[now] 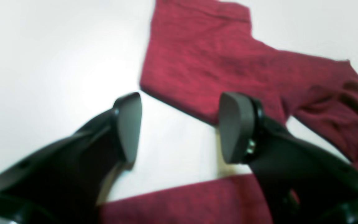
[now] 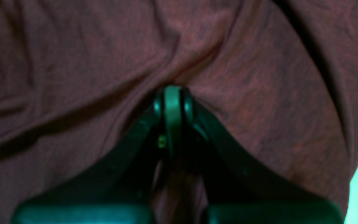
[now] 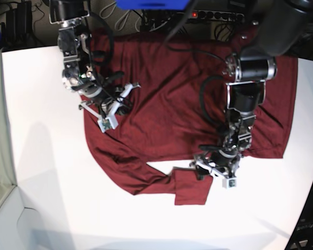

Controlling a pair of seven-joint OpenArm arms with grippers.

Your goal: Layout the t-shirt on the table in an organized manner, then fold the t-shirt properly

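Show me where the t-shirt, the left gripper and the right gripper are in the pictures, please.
t-shirt [image 3: 172,104]: base view, middle of the body.
left gripper [image 1: 179,127]: left wrist view, gap between the open fingertips.
right gripper [image 2: 173,102]: right wrist view, tip of the shut jaws pinching fabric.

1. Your left wrist view is blurred; the t-shirt [image 1: 216,65] is cut off at its top, right and bottom edges.
2. Your right wrist view is soft, and the shirt fills it past every edge.
3. In the base view, the right gripper [image 3: 116,107] hides its fingertips against fabric.
4. The far table [image 3: 41,172] edge lies under cloth.
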